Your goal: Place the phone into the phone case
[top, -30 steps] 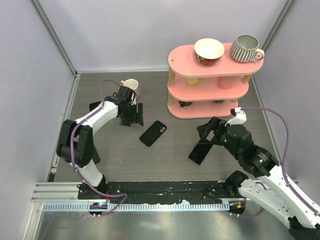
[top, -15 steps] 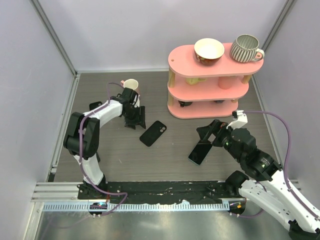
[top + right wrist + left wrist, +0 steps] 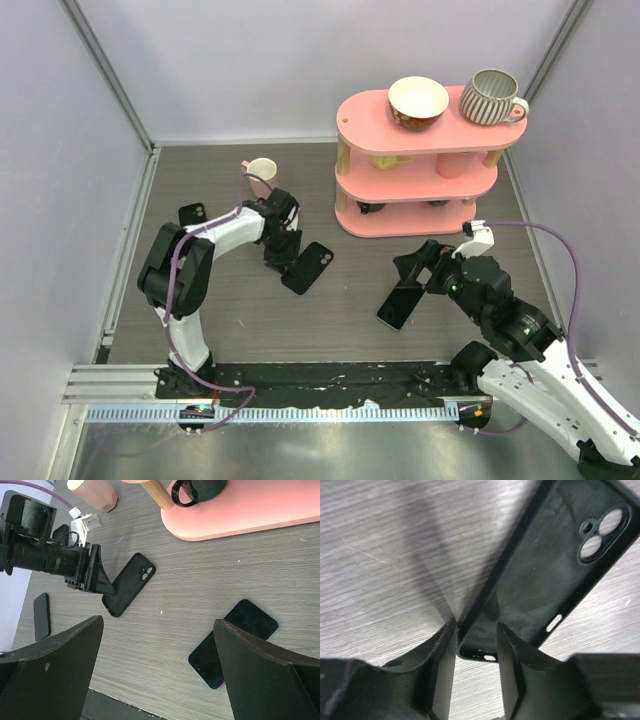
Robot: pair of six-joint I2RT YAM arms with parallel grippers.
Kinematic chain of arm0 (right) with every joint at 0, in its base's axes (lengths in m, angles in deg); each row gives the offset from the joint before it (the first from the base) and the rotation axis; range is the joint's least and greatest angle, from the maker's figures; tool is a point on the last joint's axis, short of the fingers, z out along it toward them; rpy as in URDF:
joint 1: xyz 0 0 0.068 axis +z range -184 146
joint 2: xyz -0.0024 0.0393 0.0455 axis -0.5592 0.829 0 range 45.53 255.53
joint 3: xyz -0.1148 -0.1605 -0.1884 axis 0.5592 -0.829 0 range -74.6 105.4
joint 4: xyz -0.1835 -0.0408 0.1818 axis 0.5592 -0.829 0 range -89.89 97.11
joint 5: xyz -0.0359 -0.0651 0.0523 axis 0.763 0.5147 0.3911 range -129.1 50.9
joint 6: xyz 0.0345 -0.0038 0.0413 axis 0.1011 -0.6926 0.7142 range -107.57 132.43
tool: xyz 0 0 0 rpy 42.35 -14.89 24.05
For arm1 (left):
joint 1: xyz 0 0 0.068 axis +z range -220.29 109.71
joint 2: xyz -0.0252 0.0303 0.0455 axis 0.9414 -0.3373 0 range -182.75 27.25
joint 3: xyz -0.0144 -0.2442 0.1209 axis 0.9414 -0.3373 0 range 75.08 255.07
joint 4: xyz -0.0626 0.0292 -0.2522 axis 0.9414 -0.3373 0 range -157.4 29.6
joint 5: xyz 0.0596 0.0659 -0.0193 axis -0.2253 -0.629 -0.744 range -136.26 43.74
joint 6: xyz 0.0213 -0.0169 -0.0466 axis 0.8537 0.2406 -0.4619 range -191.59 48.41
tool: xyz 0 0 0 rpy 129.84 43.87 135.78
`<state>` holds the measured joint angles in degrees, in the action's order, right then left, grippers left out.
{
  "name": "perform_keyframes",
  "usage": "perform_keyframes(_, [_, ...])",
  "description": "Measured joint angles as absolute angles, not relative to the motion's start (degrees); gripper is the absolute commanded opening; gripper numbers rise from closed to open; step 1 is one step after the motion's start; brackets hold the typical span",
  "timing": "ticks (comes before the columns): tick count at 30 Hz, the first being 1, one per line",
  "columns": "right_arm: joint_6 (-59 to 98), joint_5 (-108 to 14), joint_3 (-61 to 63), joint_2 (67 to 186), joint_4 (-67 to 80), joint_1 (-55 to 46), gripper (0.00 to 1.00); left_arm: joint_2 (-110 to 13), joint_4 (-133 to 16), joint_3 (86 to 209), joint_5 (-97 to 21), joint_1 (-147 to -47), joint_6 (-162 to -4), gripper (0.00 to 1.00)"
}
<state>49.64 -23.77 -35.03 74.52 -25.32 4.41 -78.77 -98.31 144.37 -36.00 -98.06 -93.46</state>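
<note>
- A grey wood-grain table (image 3: 340,330) is seen from above, with two robot arms bolted at its near edge.
- The phone case (image 3: 545,575), a thin matte black shell, lies hollow side up near the table's middle. Two round light holes sit in the camera cutout at its far end.
- The left gripper (image 3: 476,630) is low at the case's near end. Its dark, smooth fingers (image 3: 437,665) are parted and straddle one rounded corner of the shell. Whether they press on it cannot be told.
- The phone (image 3: 247,622), a glossy black slab with a pale blue edge, rests on the table to the right of the case and well apart from it.
- The right gripper (image 3: 418,268) hovers well above the phone with its wide, blunt fingers (image 3: 55,675) spread far apart, holding nothing.
- A pink three-tier shelf (image 3: 415,215) with rounded ends and pale wooden posts stands at the back right.
- On its top tier sit a cream bowl (image 3: 418,100) and a ribbed grey mug (image 3: 492,97).
- A small pale cup (image 3: 262,172) stands at the back (just behind the left arm), and a flat black rectangle (image 3: 192,214) lies to the far left.
</note>
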Motion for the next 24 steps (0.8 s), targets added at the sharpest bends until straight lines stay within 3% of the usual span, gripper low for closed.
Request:
perform_keyframes(4, [49.6,-23.4,-34.6,74.5,-25.9,4.4,0.98,-78.4,-99.3,143.3,-37.3,-99.7,-94.8,0.23])
perform_keyframes(14, [53.4,-19.2,-34.4,77.0,-29.2,4.4,0.98,-67.7,-95.9,131.3,-37.1,-105.8,-108.1,0.19])
perform_keyframes(17, [58.7,-15.9,-33.9,81.3,-32.2,4.4,0.98,-62.2,-92.1,126.3,-35.2,-106.7,-113.4,0.32])
perform_keyframes(23, [68.4,-12.7,-30.6,94.3,-38.3,4.4,0.99,-56.5,-89.5,125.3,-34.8,-106.8,-117.8,0.81])
perform_keyframes(24, [69.7,-12.5,-30.2,96.5,-38.6,4.4,1.0,-55.4,-89.8,125.6,-35.3,-106.6,-117.7,0.94])
